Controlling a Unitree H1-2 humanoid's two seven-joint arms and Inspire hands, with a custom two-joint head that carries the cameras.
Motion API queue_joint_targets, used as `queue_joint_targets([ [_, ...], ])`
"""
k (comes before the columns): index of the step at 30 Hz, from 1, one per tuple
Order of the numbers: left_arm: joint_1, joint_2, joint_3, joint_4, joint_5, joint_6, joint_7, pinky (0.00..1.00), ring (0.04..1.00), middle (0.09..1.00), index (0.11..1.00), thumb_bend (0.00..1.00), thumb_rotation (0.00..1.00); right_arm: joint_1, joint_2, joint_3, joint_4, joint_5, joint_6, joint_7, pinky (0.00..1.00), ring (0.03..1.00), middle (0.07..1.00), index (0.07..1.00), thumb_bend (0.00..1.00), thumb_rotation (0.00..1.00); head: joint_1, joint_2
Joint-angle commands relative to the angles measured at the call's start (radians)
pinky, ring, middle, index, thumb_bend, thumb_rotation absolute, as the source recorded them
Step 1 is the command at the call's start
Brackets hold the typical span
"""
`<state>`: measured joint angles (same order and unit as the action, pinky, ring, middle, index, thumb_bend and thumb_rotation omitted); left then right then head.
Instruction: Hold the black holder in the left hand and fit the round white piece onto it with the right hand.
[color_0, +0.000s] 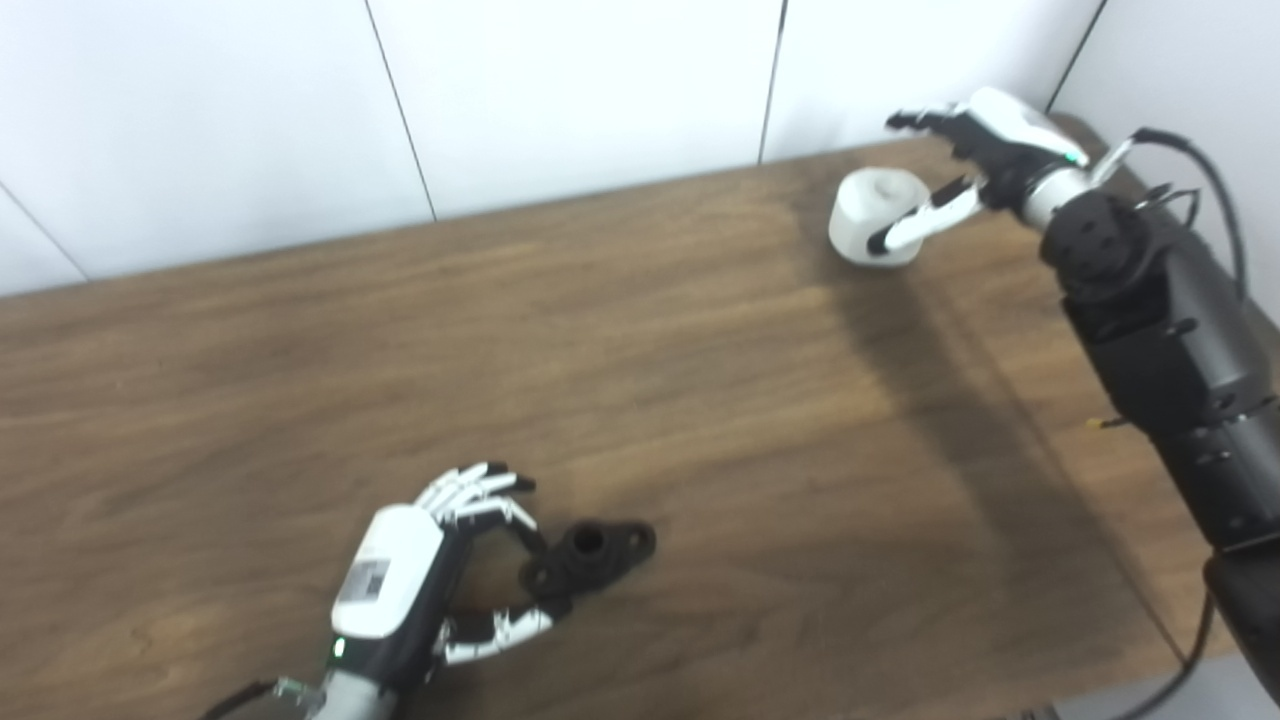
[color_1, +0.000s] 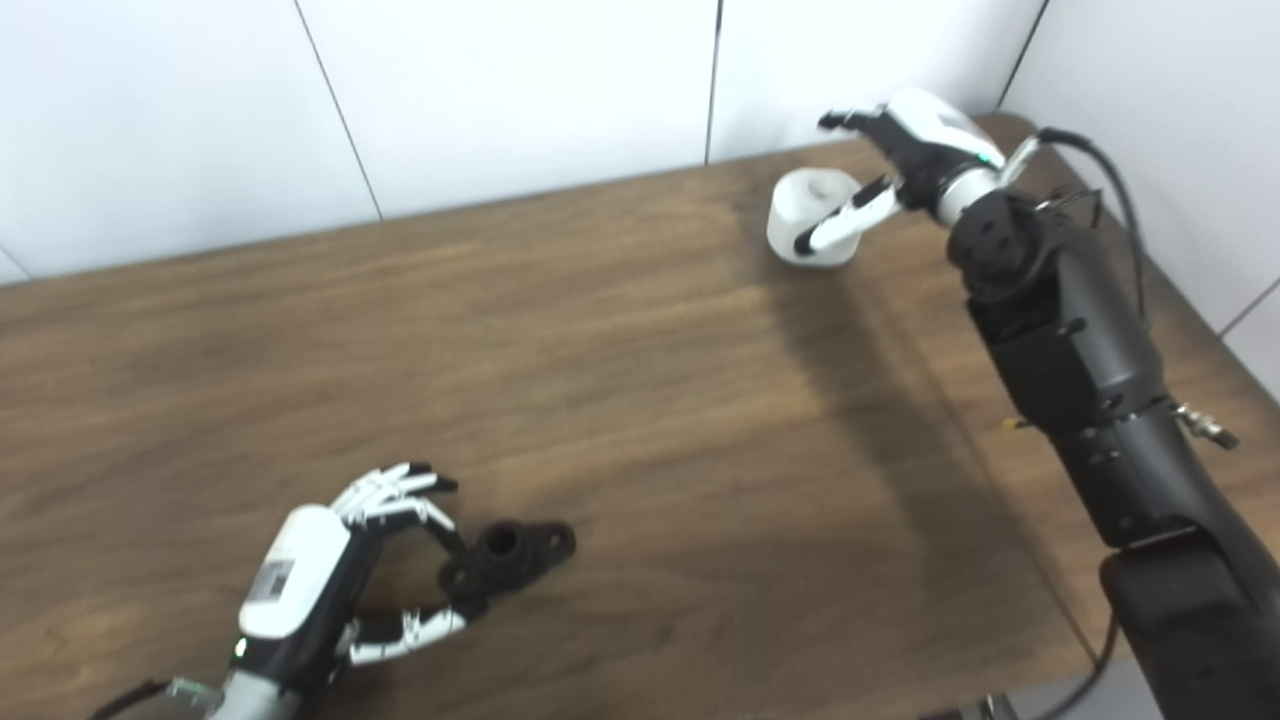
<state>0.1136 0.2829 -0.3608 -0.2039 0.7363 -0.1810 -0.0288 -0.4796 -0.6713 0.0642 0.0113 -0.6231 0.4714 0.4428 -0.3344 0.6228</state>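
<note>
The black holder (color_0: 590, 556) lies flat on the wooden table near the front left, a short ring with two ears. My left hand (color_0: 440, 570) sits just left of it, fingers spread apart around its left end, thumb tip close to or touching it; it holds nothing. The round white piece (color_0: 877, 215) stands at the far right of the table near the wall. My right hand (color_0: 965, 165) reaches to it with fingers apart, thumb against its front side and the other fingers above and behind it. It rests on the table.
The brown wooden table (color_0: 640, 380) runs to a white panelled wall at the back. Its right edge lies beside my right arm (color_0: 1150, 310), and a black cable loops off that arm. The front edge shows only at the bottom right.
</note>
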Motion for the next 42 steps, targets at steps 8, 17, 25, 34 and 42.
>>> queue_joint_targets([
  [8,0.024,0.011,-0.017,0.069,0.025,0.026,-0.033,0.87,0.866,0.785,0.487,0.52,0.04,-0.139,-0.029,0.051,0.095,-0.081,-0.002,0.031,0.91,1.000,0.927,0.864,0.92,0.27,0.020,-0.019],
  [17,0.025,0.013,-0.020,0.073,0.030,0.017,-0.026,0.85,0.859,0.783,0.487,0.52,0.04,-0.173,-0.017,0.102,0.188,-0.090,-0.008,-0.013,0.98,1.000,0.917,0.841,0.91,0.27,0.013,-0.026],
  [25,0.025,0.005,-0.021,0.073,0.030,0.028,-0.029,0.86,0.864,0.782,0.487,0.52,0.04,-0.180,-0.039,0.130,0.204,-0.095,-0.007,0.009,1.00,1.000,0.911,0.818,0.91,0.25,0.023,-0.026],
  [34,0.027,-0.001,-0.021,0.061,0.036,0.043,-0.036,0.86,0.865,0.782,0.487,0.52,0.04,-0.182,-0.063,0.141,0.200,-0.094,-0.016,0.007,0.99,1.000,0.889,0.725,0.88,0.23,0.030,-0.027],
  [42,0.024,-0.002,-0.021,0.060,0.032,0.037,-0.034,0.85,0.856,0.779,0.487,0.52,0.04,-0.187,-0.067,0.149,0.195,-0.095,-0.014,0.023,0.99,1.000,0.894,0.682,0.87,0.23,0.039,-0.021],
])
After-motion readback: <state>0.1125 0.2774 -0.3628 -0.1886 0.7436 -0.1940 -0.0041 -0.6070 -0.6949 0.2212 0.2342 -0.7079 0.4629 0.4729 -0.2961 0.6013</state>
